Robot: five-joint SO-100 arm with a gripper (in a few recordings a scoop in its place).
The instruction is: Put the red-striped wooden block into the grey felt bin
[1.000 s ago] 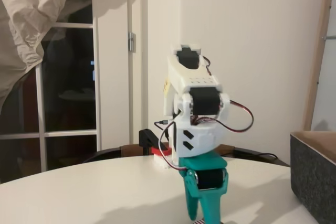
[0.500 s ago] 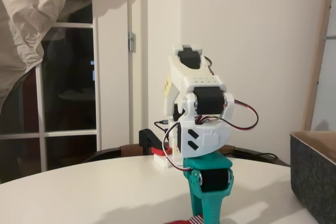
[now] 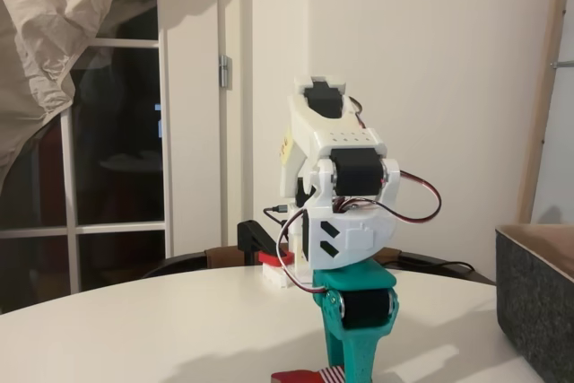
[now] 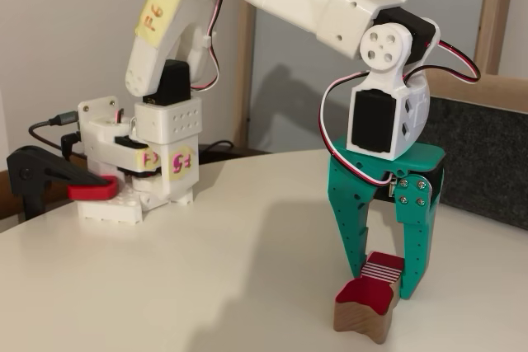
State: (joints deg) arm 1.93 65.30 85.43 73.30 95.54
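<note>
While the arm reaches down over the bench, here is how things stand:

End effector: the teal end effector point(image 4: 386, 274) points straight down, its fingertips low at the white bench point(image 4: 206, 286); in a fixed view it shows from behind point(image 3: 345, 369), cut by the bottom edge.
Grip: the two fingers stand narrowly apart with the red-striped wooden block point(image 4: 383, 270) between them; the striped top face shows in the gap. Whether both fingers press on it I cannot tell.
Block position: on the bench, right at the fingertips, well apart from the bin. In a fixed view a sliver of its stripes peeps out at the bottom edge point(image 3: 333, 374).
Block's near end: the red-topped end of the striped block lies just in front of its stripes; its red top also shows in a fixed view point(image 3: 296, 377).
Bin: the grey felt bin point(image 4: 487, 162) stands behind and to the right of the end effector; in a fixed view it sits at the right edge point(image 3: 536, 298), tan inner face visible.
Arm base: white, clamped at the bench's far side by a black-and-red clamp point(image 4: 58, 180).
</note>
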